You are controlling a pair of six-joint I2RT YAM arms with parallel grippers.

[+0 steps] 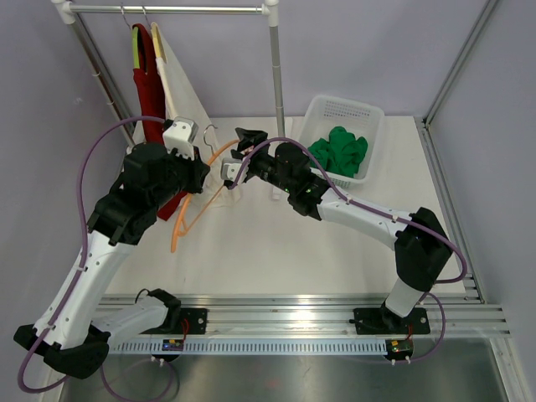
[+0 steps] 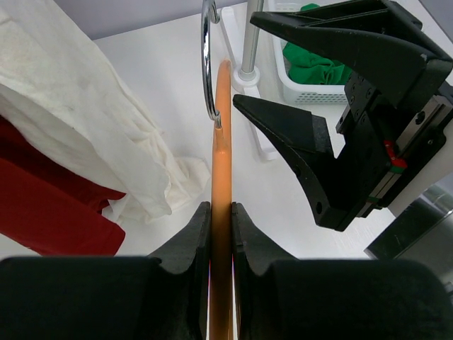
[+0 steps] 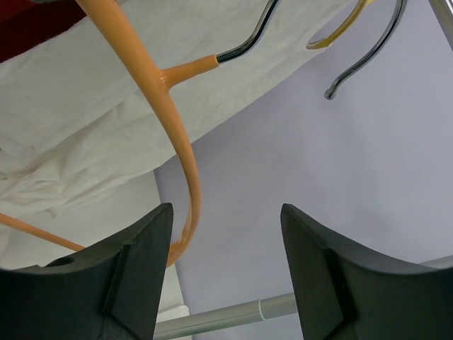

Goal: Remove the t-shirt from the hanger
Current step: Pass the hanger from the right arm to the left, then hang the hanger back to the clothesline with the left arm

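Note:
My left gripper (image 1: 203, 174) (image 2: 221, 209) is shut on the orange hanger (image 1: 178, 219) (image 2: 221, 142), clamping one thin arm just below its metal hook (image 2: 207, 64). The hanger is off the rail and tilts down to the left. The white t-shirt (image 1: 180, 92) (image 2: 92, 134) (image 3: 85, 127) hangs just left of and behind it; I cannot tell whether any of it is still on the hanger. My right gripper (image 1: 240, 144) (image 3: 226, 212) is open and empty, right beside the hanger's top, and it also shows in the left wrist view (image 2: 244, 60).
A red shirt (image 1: 149, 92) (image 2: 49, 219) hangs on the rack rail (image 1: 167, 9) next to the white one. The rack's right upright (image 1: 277, 75) stands just behind my right gripper. A white basket (image 1: 335, 107) at the back right holds green cloth (image 1: 339, 149).

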